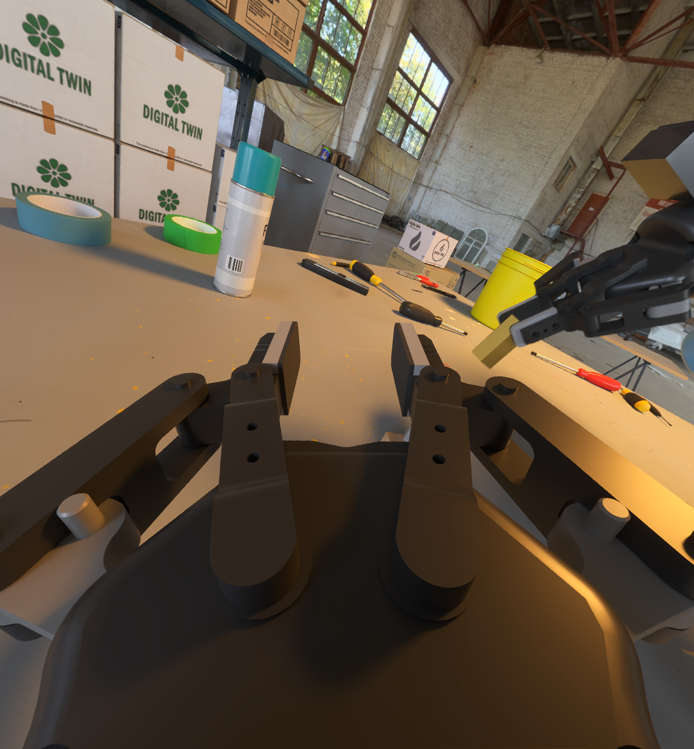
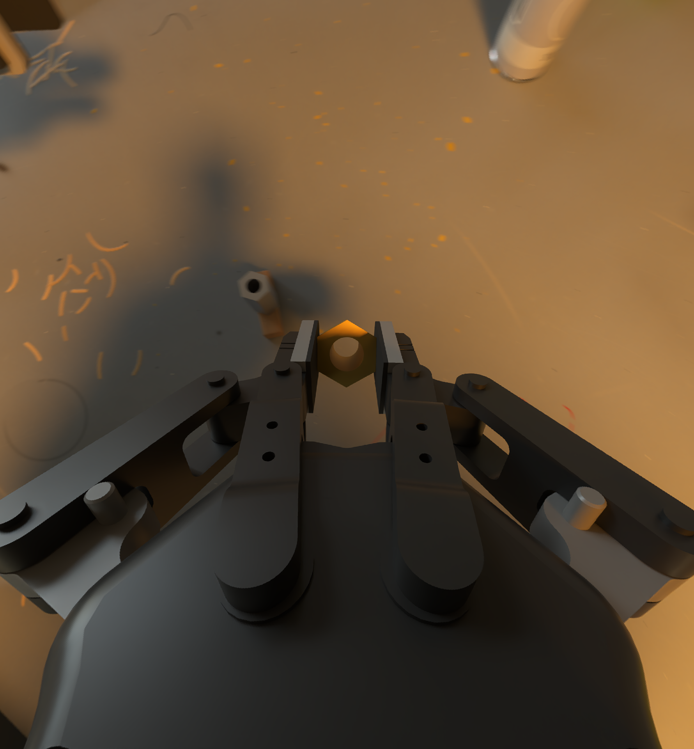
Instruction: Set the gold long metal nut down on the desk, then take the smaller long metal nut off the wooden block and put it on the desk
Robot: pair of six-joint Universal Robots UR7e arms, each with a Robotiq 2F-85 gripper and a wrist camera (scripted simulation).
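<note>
1. The gold long metal nut [image 2: 346, 353] is sitting clamped between the pads of the right gripper [image 2: 346, 356], its hexagonal end and bore facing the wrist camera; in the left wrist view the same nut [image 1: 495, 344] is hanging in the air above the desk [image 1: 134, 324], tilted, not touching the surface.
2. The smaller long metal nut [image 2: 258, 298] is showing above and to the left of the gold one, grey-tan, with its bore pointing up toward the camera. It is appearing to stand on or against a small tan piece, perhaps the wooden block, though that cannot be told for certain.
3. The left gripper [image 1: 345, 364] is hovering low over the desk with its fingers spread apart and nothing between them.
4. Judging progress: neither step is looking finished. The gold nut is being carried rather than resting on the desk, and the smaller nut is looking untouched, so the put-down and the whole second pick are remaining.
5. Open room: the desk beneath and to the right of the gold nut is showing only paint specks and scratches, offering a free landing spot. The smaller nut is lying near on the left, so a descent is calling for a little clearance on that side.
6. Farther out, a spray can [image 1: 246, 227], two tape rolls [image 1: 64, 219], screwdrivers [image 1: 598, 379] and a yellow bucket [image 1: 507, 283] are standing well apart, and the desk edge is running close behind the right gripper in the left wrist view.
</note>
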